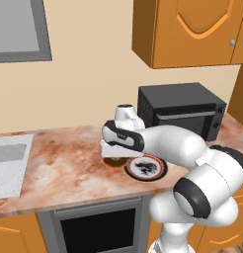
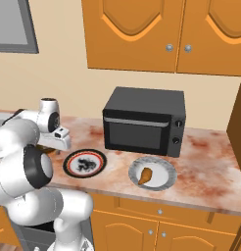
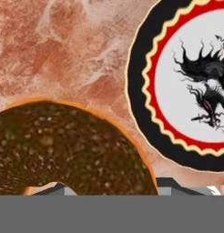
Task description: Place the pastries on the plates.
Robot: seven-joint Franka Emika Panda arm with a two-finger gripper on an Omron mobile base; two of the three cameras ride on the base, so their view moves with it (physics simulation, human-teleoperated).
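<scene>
Kitchen backdrop: cream wall (image 1: 94, 74), flat even render light. Grey-framed window (image 1: 20, 29) at upper left of the wall. Orange wood upper cabinets (image 2: 161, 34) with arched door panels and small round knobs. Counter (image 1: 64, 158) is reddish-brown marbled stone, pale veins running through it. Steel sink (image 1: 10, 163) is set into the counter's left end. Black microwave (image 2: 144, 122) stands toward the counter's back edge against the wall (door shut, two knobs on its right side). Below the counter's front edge: dark oven front (image 1: 96, 230) with grey trim, flanked by orange base cabinets (image 2: 156, 228) with drawers above the doors.
</scene>
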